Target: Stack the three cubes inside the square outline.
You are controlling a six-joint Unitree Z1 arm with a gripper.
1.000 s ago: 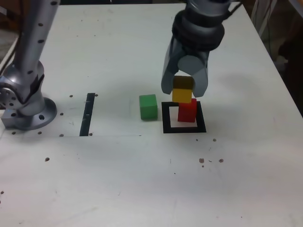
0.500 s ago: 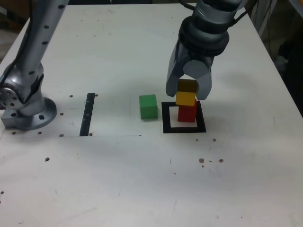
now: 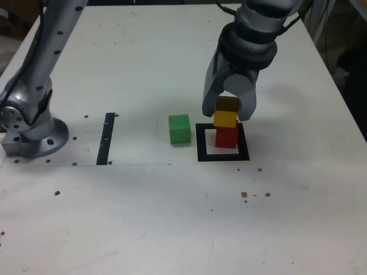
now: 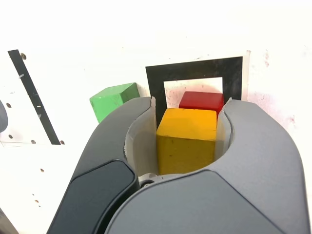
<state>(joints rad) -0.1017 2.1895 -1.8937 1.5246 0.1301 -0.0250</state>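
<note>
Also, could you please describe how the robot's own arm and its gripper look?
The arm is silvery grey and tube-like, with dark round spots and a dark cable running along it. Beyond a black, rounded wrist section, the gripper has two thick, curved grey fingers with paler inner faces. The wrist view also shows a darker panel with rounded corners on the gripper body.

And across we come: my fingers [image 3: 247, 103] have carried the yellow cube [image 3: 226, 113] toward the exterior view's right and slightly down in that picture, and now it lines up more squarely with the red cube [image 3: 226, 137], covering more of its top.
</note>
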